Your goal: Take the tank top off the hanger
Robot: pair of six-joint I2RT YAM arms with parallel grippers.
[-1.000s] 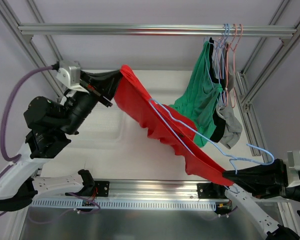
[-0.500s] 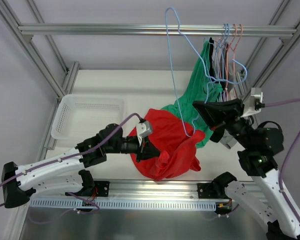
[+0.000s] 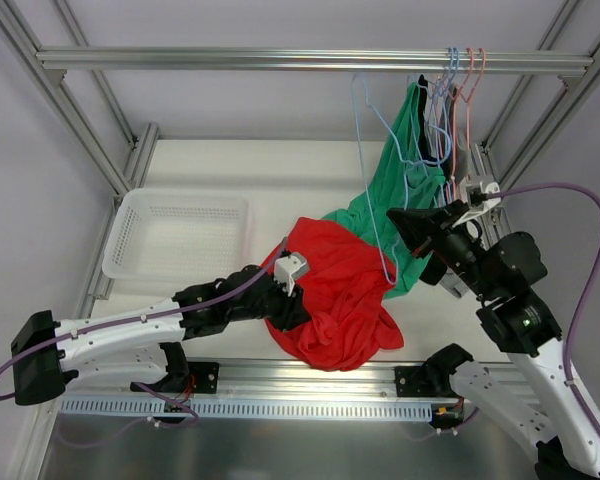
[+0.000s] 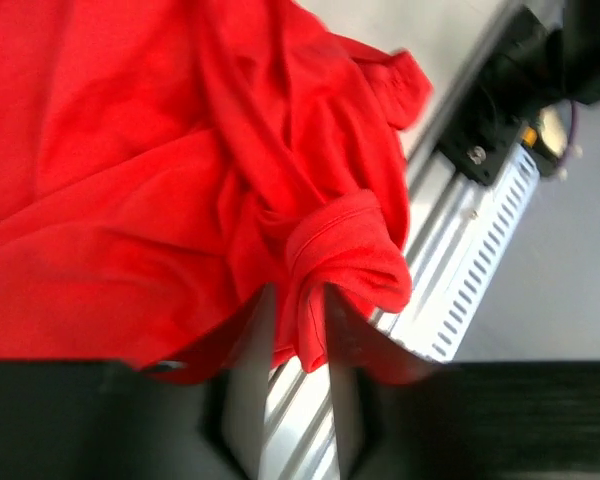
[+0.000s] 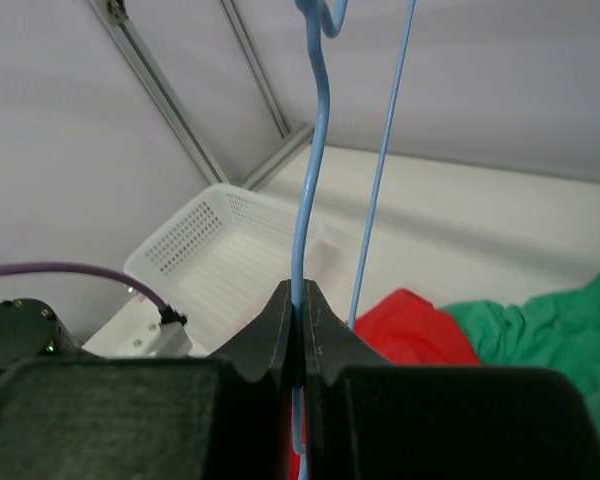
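1. Top view: red tank top [image 3: 335, 300] lies heaped on the desk [image 3: 210, 170] by the front edge, with the left gripper [image 3: 292, 302] on its left side. Right gripper [image 3: 395, 218] holds the blue hanger [image 3: 365, 160] raised. Can't tell if the hanger's low end is clear of the cloth.
2. Left wrist: gripper [image 4: 296, 340] slightly spread with a tank top [image 4: 160, 150] fold between. Grip unclear. Best to pin the cloth low.
3. Right wrist: gripper [image 5: 300, 300] is pinching the hanger [image 5: 315, 150] wire. Lift straight up and avoid the green shirt [image 3: 400, 200].

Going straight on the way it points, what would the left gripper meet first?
The red tank top: a fold of it sits between the fingers of the left gripper, directly in its path.
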